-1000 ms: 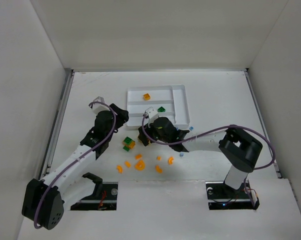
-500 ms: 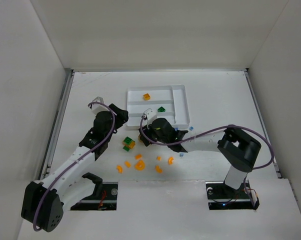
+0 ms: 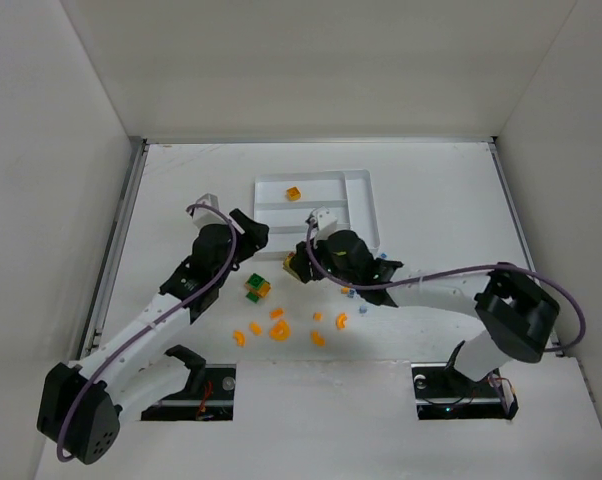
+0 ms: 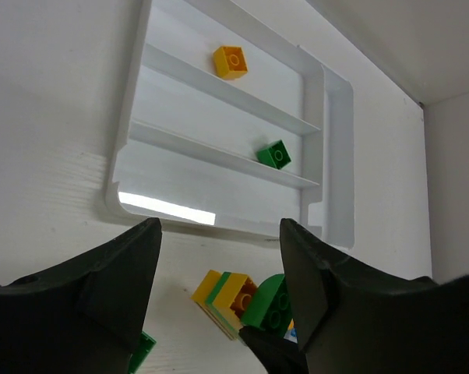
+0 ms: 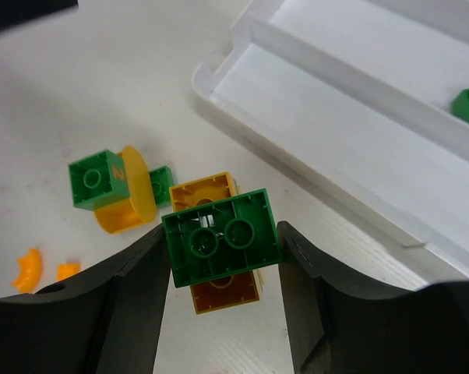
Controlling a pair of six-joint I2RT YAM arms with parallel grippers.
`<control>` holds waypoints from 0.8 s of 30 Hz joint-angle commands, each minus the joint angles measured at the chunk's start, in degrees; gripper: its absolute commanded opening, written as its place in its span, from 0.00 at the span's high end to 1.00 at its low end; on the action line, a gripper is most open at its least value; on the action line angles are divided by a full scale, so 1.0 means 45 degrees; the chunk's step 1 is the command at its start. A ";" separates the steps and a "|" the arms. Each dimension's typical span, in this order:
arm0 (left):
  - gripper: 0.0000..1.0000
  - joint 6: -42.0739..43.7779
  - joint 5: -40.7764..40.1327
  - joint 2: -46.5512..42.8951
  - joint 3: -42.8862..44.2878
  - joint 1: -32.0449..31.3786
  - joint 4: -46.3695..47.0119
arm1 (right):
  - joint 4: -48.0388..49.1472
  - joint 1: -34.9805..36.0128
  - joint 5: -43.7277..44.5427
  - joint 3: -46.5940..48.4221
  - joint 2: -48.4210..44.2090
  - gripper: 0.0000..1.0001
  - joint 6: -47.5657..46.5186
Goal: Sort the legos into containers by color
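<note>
Beside the tray (image 4: 128, 101), my right gripper (image 5: 221, 253) has lifted a green brick (image 5: 219, 234), clamped tight, ready for sorting.

White table (image 3: 181, 170), bare white walls (image 3: 311, 60)

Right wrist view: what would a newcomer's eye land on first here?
The green brick clamped in the right hand, stuck atop a yellow block, just short of the white tray. Then the tray's nearly bare slots in the left wrist view: a lone yellow brick in the far one, a lone green piece in the next.
</note>
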 commanded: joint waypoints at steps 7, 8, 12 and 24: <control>0.36 -0.0377 0.0065 -0.0443 0.0266 -0.2011 0.2306 | 0.2134 -0.3215 -0.2644 -0.1682 -0.3209 0.50 0.4477; 0.36 -0.0474 0.0046 -0.0424 0.0188 -0.2207 0.2657 | 0.2466 -0.3587 -0.3113 -0.1858 -0.3346 0.50 0.5082; 0.36 -0.1040 -0.0480 -0.0073 -0.0417 -0.2988 0.4628 | 0.3580 -0.4741 -0.4658 -0.2269 -0.3484 0.52 0.7193; 0.36 -0.2895 -0.0618 0.1763 -0.1375 -0.3478 0.9298 | 0.7310 -0.6012 -0.5872 -0.2739 -0.2997 0.53 1.2799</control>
